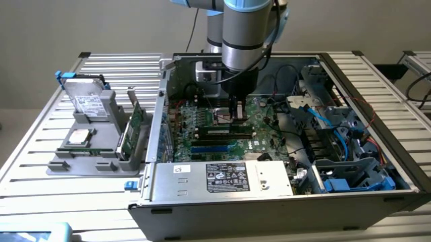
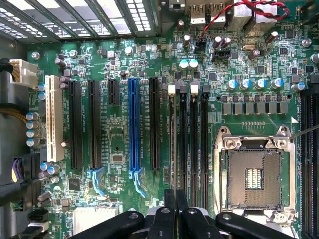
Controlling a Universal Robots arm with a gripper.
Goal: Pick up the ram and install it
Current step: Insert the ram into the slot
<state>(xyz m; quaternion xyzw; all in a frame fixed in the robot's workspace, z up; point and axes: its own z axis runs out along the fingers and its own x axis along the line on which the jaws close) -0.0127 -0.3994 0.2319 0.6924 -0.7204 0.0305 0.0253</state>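
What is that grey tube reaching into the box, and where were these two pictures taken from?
The tube is a robot arm. Its gripper hangs inside an open computer case lying on a slatted table. The exterior view comes from a camera off the arm; the wrist view from one on the wrist, looking down at the motherboard with its empty processor socket. On the exterior view's left a grey holder carries spare parts, among them green circuit boards. Whether anything is held, I cannot tell.
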